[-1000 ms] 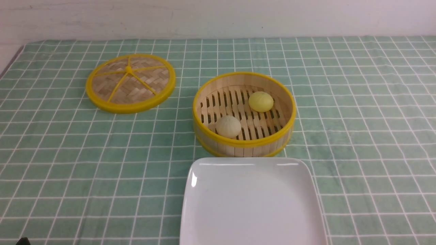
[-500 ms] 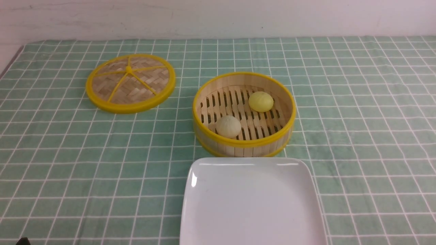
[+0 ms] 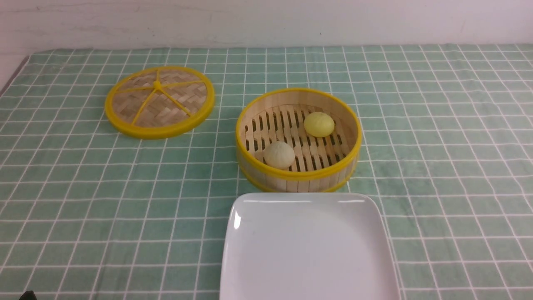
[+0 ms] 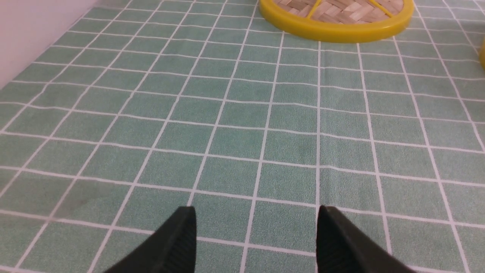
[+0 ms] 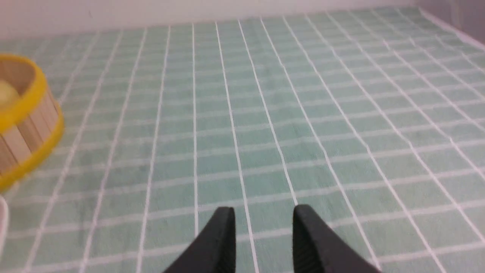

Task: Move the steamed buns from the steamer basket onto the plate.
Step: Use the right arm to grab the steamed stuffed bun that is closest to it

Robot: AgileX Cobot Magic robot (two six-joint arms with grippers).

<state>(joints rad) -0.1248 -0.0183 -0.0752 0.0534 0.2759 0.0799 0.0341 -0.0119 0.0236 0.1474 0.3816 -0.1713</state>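
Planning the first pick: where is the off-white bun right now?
Front view: the off-white bun sits in the steamer basket by its near-left wall, the yellow bun farther back to its right, the plate nearer the robot.

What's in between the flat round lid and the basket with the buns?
Nothing but bare green checked tablecloth. The front view shows the lid and the steamer basket lying apart, with only cloth in the gap.

Steamer basket (image 3: 297, 175) open-topped, I can reach in from above | its wall bars sideways entry | lid (image 3: 159, 102) well apart, left
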